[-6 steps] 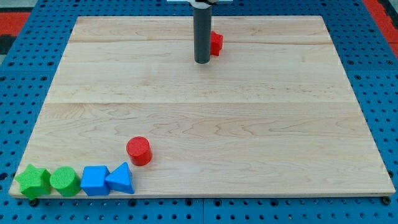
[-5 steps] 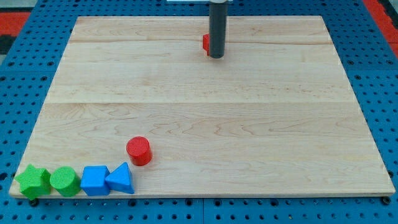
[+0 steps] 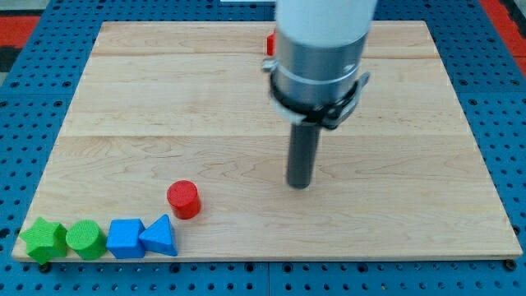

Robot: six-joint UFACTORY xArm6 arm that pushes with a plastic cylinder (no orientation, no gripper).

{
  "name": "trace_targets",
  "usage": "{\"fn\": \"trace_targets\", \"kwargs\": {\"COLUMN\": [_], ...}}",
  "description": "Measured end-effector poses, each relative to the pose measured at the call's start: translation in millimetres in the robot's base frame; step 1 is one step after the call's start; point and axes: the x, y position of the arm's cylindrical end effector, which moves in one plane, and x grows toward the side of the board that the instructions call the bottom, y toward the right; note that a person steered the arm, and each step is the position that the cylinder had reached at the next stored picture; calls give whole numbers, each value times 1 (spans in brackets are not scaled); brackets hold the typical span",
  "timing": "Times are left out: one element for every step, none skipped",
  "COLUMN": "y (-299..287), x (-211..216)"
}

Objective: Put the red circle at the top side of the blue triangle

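Pincer-less, my tip rests right of the red circle, which sits above the blue triangle.

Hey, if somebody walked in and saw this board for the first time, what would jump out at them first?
The big white and grey arm body fills the view's top centre, with my tip on bare wood right of the red circle and apart from it. Next, a row along the bottom left edge: green star, green circle, blue cube, blue triangle. A red block peeks out behind the arm.
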Motion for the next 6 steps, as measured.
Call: {"fn": "trace_targets", "kwargs": {"y": [3,-3,-13,-39,-71,-109], "x": [55,55,47,47,47,47]}}
